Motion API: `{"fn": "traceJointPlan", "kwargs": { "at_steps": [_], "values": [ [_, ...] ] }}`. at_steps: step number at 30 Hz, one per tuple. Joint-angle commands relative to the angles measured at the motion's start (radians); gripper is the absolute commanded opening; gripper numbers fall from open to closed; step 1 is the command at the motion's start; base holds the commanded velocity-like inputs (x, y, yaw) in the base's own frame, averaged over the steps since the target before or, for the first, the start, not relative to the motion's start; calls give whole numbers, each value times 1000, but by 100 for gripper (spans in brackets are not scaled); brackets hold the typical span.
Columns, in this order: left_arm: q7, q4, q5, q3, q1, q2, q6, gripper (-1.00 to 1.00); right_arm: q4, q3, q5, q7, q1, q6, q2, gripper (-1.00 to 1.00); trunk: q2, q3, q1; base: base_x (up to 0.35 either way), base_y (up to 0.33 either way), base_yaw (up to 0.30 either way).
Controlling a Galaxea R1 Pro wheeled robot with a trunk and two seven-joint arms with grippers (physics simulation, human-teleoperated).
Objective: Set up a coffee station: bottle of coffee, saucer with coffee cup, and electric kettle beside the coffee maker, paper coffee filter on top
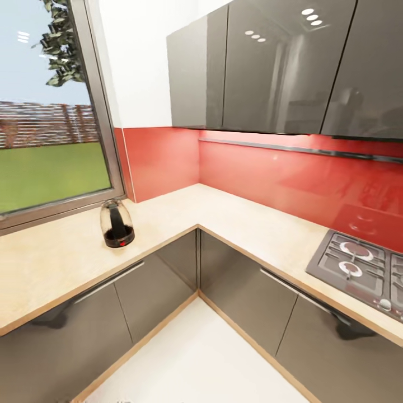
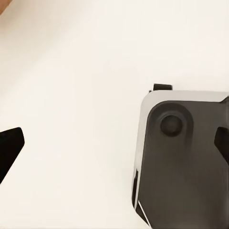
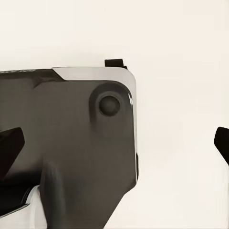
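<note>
The electric kettle (image 1: pixel 116 224), clear glass on a black base with a red switch, stands on the kitchen countertop (image 1: pixel 246 224) by the window, on the left run of the L. The thin dark kitchen shelf (image 1: pixel 291 149) runs along the red backsplash under the wall cabinets, bare along the stretch in view. The coffee maker, bottle of coffee, paper coffee filter, saucer and coffee cup are out of view. My left gripper (image 2: pixel 114 145) and right gripper (image 3: pixel 115 143) are both open, fingertips wide apart, hanging over the white floor with nothing between them.
A grey gas hob (image 1: pixel 364 263) is set into the counter's right run. Glossy grey wall cabinets (image 1: pixel 268 67) hang above it, and grey base cabinets (image 1: pixel 168 280) close in the corner around a white floor (image 1: pixel 201 358). My own base (image 2: pixel 186 162) lies under both grippers.
</note>
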Motion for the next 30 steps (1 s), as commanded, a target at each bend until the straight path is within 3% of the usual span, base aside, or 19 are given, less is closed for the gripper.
{"fn": "traceJointPlan", "kwargs": {
  "at_steps": [1, 16, 30],
  "values": [
    [2, 1, 10, -10, -1, -1, -3, 100, -2, -8, 10, 1, 0, 5, 0, 100, -2, -2, 0, 0, 0, 280],
    [3, 1, 10, -8, -1, 0, -4, 100, -1, -9, 11, 1, 0, 5, 0, 100, -2, -8, 0, 0, -190, 280],
    [-4, 2, 13, -9, -1, 1, -3, 100, -1, -8, 12, 0, 0, 5, 0, 100, -2, -13, 0, 0, -13, 280]
  ]
}}
